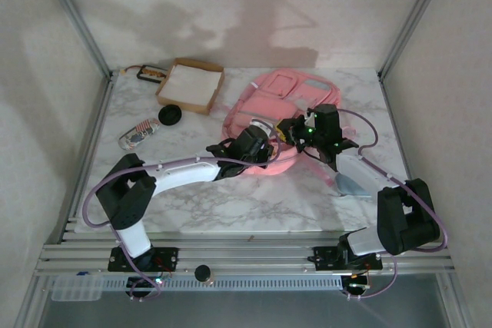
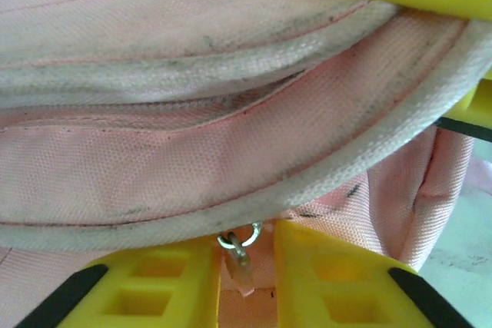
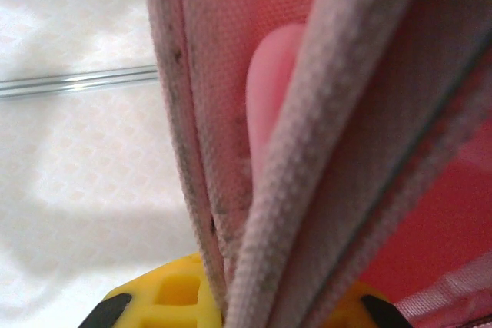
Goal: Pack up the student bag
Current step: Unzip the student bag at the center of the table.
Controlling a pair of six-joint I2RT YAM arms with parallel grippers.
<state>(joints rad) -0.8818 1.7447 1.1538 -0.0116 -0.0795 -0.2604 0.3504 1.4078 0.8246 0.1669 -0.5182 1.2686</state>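
Pink fabric marks the student bag (image 1: 261,105), which lies flat toward the far right of the marble tabletop (image 1: 231,197) in the overhead view. The left hand (image 1: 273,144) and right hand (image 1: 298,132) both meet its near edge, and a cardboard box (image 1: 191,84) sits close by at the far left. From the left wrist, the yellow fingers (image 2: 154,282) stand narrowly apart on either side of a small metal zip pull (image 2: 238,251); whether they actually pinch it I cannot tell. To do this step well, I judge that the pull should sit squarely between the pads and then be drawn along the curved piping rather than across it, while the other hand holds the fabric taut so the slider does not snag. From the right wrist, that hand is clamped on the bag's piped rim (image 3: 284,213), which runs out from between its fingers. No brand, label or writing can be read on the bag or the box.
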